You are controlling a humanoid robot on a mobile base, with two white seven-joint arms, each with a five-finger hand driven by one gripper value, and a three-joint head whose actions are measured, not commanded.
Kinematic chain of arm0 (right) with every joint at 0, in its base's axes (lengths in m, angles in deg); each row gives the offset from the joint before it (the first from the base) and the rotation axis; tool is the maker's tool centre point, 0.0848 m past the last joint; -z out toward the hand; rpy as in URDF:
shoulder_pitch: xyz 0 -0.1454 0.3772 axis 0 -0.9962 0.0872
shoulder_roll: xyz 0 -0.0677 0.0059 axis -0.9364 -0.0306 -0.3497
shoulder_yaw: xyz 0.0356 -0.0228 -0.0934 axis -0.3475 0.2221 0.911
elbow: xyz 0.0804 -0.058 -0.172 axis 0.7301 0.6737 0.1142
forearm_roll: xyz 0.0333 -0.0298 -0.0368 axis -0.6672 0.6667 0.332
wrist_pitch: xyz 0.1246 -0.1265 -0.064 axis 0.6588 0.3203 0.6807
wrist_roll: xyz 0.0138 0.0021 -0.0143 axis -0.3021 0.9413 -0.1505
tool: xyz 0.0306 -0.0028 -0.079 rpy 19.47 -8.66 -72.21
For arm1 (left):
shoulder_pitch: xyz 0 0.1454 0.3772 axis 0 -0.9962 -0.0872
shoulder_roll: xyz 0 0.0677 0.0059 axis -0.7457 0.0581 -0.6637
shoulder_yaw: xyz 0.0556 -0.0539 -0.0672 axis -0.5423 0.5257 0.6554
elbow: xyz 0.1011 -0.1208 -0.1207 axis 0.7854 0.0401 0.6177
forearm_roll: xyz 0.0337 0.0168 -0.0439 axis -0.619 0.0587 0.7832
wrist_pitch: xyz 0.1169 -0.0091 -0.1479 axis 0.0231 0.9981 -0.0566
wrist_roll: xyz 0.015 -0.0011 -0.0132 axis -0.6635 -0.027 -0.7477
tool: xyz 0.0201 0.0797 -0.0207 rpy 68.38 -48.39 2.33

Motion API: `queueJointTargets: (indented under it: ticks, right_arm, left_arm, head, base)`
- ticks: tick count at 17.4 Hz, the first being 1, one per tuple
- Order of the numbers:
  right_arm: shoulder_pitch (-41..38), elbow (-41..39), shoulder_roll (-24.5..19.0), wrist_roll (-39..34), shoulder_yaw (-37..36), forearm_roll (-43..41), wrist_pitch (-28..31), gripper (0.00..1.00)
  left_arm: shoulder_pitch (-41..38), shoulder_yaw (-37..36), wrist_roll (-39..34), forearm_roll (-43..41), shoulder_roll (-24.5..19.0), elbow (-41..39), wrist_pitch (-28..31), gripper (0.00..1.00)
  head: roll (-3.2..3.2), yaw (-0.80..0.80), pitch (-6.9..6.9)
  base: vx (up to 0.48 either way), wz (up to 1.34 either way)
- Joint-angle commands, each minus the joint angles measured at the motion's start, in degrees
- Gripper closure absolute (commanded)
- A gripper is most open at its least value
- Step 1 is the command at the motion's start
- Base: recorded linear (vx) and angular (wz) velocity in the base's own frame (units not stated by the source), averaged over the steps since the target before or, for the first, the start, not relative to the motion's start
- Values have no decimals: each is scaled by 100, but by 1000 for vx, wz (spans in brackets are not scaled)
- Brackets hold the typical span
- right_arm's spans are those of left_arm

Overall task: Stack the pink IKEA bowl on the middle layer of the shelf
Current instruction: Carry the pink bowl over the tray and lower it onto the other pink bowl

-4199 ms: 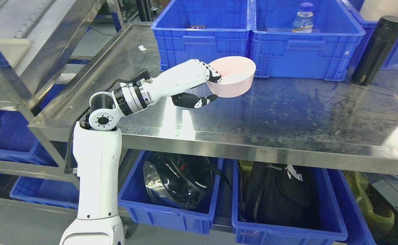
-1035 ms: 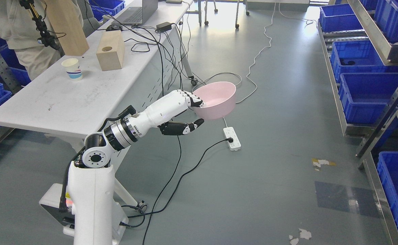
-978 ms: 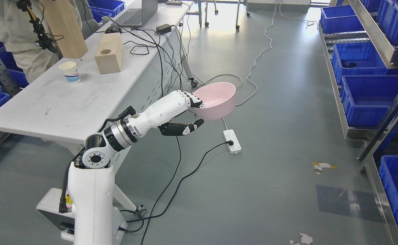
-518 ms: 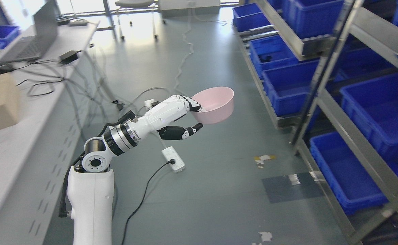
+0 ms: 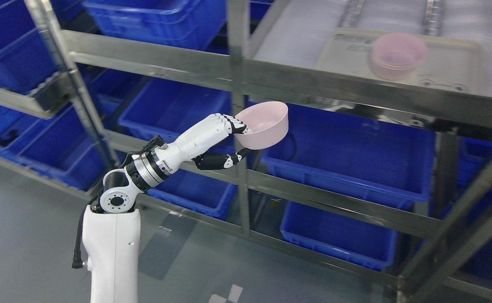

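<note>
I saw the pink bowl (image 5: 264,125) held upright in the air, slightly tilted, mouth up, in front of the metal shelf (image 5: 326,86), well below-left of the blurred stacked pink bowls (image 5: 397,55) on its layer.

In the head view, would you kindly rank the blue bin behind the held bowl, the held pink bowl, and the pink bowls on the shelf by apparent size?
1. Blue bin, clearly the largest.
2. Held pink bowl, gripped by the left hand.
3. Pink bowls on the shelf look slightly smaller, but they sit farther from the camera, so the bowls may well match in true size.
</note>
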State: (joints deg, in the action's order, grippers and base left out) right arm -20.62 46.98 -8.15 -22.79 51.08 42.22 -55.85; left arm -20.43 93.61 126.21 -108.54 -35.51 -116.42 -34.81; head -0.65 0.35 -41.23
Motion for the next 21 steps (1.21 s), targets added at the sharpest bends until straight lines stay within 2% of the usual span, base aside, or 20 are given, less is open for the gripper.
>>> queueJointTargets:
  ticks: [1,3,5,8,9,12,16,21]
  right_arm:
    - [-10,-101,100,-20,0,0,0,0]
    - [-10,-101,100,-20,0,0,0,0]
    - [-10,-101,100,-20,0,0,0,0]
    - [-10,-101,100,-20,0,0,0,0]
    - [-10,-101,100,-20,0,0,0,0]
    - [-10,-101,100,-20,0,0,0,0]
    - [-10,-101,100,-20,0,0,0,0]
    - [-10,-101,100,-20,0,0,0,0]
  left_arm:
    - [974,312,-3,282,-100,-266,-2,99]
    - [1458,610,49,-136,-200,30,-2,99]
    - [1783,996,6,-1216,-728,653,-2,99]
    - [2338,1008,50,-1833,-853,1313,-2,99]
    - [2487,903,50,-2080,-827,1621,-2,99]
    - [2892,-36,41,-2371,-730,2185,-2,99]
    - [2919,-1021,23,-2837,-100,2406,-2,99]
    - [3164,-1084,50,-3119,-100,2169,-2,98]
  head:
    - [0,0,0]
    - [0,0,0]
    - [0,0,0]
    - [0,0,1]
    - [0,0,1]
    - [0,0,1]
    - [0,0,1]
    - [0,0,1]
  base:
    - [98,-1651]
    - [100,-1287]
    - [144,-752]
    - [154,-393]
    - [151,-281]
    - [156,-138]
    - [139,-86]
    - [54,23]
